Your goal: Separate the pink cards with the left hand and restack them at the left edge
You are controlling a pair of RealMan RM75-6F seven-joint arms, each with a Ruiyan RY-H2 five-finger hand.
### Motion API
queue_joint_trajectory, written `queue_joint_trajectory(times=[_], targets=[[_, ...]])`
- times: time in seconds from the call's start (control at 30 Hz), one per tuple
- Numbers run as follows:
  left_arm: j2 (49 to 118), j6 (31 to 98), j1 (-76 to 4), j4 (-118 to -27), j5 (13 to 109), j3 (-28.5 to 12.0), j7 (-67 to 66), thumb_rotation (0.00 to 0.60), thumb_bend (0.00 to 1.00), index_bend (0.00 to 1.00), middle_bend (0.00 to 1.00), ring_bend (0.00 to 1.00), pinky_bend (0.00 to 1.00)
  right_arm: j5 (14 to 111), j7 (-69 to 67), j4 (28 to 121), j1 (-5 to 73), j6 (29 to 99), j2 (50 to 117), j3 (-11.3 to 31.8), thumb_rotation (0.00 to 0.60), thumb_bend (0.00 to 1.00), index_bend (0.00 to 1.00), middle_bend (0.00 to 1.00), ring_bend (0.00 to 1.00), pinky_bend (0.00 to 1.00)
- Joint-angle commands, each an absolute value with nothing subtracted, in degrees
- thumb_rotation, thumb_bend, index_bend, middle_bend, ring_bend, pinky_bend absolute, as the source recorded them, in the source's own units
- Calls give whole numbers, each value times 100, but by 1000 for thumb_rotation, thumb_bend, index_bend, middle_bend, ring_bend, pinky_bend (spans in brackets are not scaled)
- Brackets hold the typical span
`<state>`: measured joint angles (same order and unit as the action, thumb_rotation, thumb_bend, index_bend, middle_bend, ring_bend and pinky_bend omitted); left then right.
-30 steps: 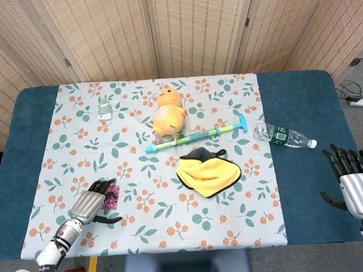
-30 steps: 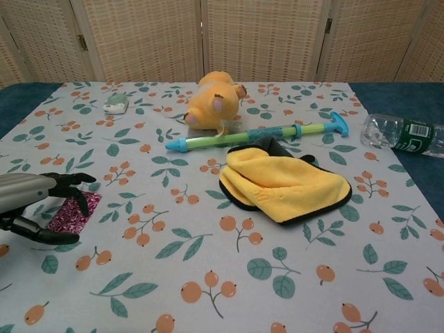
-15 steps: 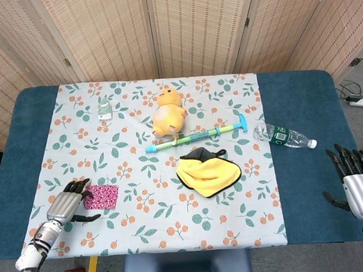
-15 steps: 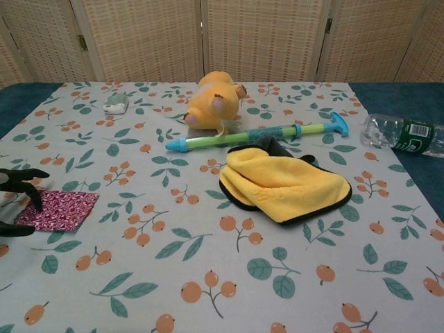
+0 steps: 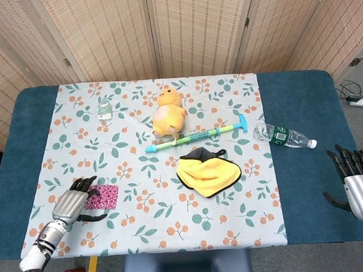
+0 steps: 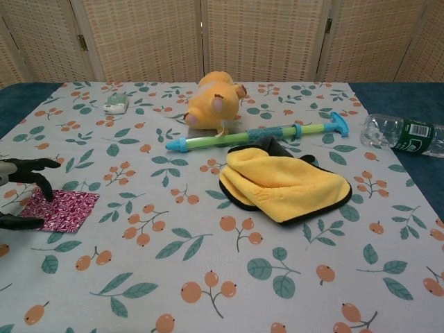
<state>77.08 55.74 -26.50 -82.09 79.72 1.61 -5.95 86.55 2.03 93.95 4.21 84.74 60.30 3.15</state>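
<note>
Pink cards (image 5: pixel 102 195) lie flat as one patterned patch at the lower left of the head view, on the flowered cloth (image 5: pixel 144 224) that covers the middle of the blue bench (image 5: pixel 303 104). In the chest view the same cards (image 6: pixel 62 209) sit at the far left edge of the frame. The left robot hand (image 5: pixel 70 204) is at the left end of the cards, palm down, its dark fingers (image 6: pixel 31 173) spread apart and arched over that end; whether the fingertips touch the cards cannot be told, and nothing is gripped. Only its fingers show in the chest view, at the left border.

The right robot hand (image 5: pixel 357 184) is at the lower right of the head view, over the bare blue part of the bench, fingers apart and pointing up the frame, holding nothing; the chest view does not show it.

Near the middle of the frame a yellow towel (image 5: pixel 207 173) with a dark edge lies crumpled. Just above it a green and blue water squirter (image 5: pixel 197 136) lies slantwise, and a yellow plush toy (image 5: pixel 168 115) sits just above its left end. A plastic bottle (image 5: pixel 283 136) lies on its side to the right, on the blue surface. A small green and white object (image 5: pixel 104 110) sits in the upper left of the cloth.
</note>
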Motion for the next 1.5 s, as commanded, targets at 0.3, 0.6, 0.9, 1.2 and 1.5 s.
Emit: queue_joint_trajectory(times=[0.3,0.6,0.9,1.2,1.5], targets=[[7958,5385,-2760,-8204,7742,101,-924,222,143,336,0,0,0,8631,141,9338,419,8455,6054,322,600,231,0,0,0,0],[8078,5387,-2786,-8187,7692,77,-995,224,143,334,0,0,0,8624,139,9330,422,8443,6058,325,600,230,0,0,0,0],[8055,5348,-2757,-8141,7579,113,-1036,224,145,334,0,0,0,8604,138,9330,425,8421,6058,328,600,231,0,0,0,0],[7931,5393,-2649,-8048,7536,169,-886,223,144,334,0,0,0,8610,175,9367,423,8427,6048,327,600,231,0,0,0,0],[7798,5568,-2549,-8100,7647,177,-681,221,144,334,0,0,0,8633,206,9404,417,8452,6038,327,600,231,0,0,0,0]])
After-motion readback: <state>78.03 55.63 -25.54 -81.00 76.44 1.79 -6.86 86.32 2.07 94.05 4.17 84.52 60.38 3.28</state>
